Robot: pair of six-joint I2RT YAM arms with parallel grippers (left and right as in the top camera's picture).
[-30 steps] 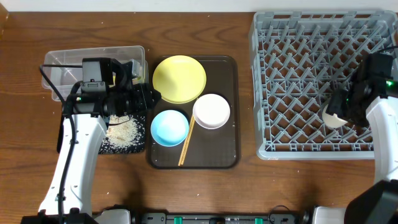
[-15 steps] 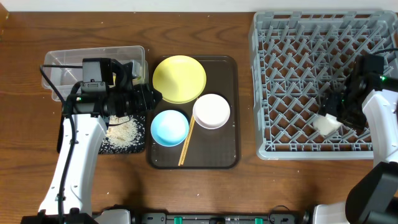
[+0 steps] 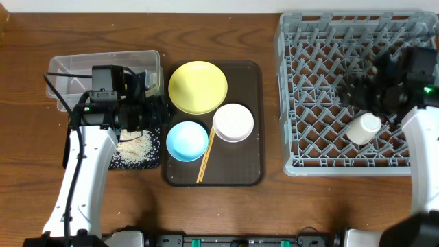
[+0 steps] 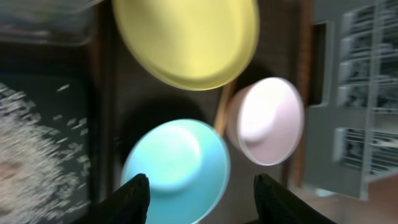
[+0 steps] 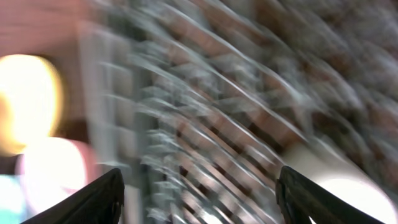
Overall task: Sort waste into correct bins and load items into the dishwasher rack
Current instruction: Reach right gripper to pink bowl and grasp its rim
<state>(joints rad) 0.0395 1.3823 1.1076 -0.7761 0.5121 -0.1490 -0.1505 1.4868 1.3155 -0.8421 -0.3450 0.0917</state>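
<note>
Cup step looks done: the pale cup (image 3: 362, 128) sits among the pegs near the front-right of the grey rack (image 3: 329, 167), tilted I think. Right fingers (image 5: 102, 202) are spread wide with nothing between them, above the rack and clear of the cup. Right wrist view is smeared, so no finer detail there.

Left fingers (image 4: 134, 202) are also apart and empty, hovering over the light blue bowl (image 3: 186, 140).

On the brown tray (image 3: 254, 175): light blue bowl, white bowl (image 3: 234, 122), yellow plate (image 3: 197, 86), and chopsticks (image 3: 206, 155) lying between the two bowls. Rice grains (image 3: 137, 145) are in the black tray (image 3: 118, 163). The arm hides part of the clear tub (image 3: 68, 68), so I can't confirm the wrapper or tissue.

My read: dish loading is in hand, with four items left. Next I pinch the blue bowl's rim. The rack is right beside the brown tray, so I'd rather the right arm take it.
</note>
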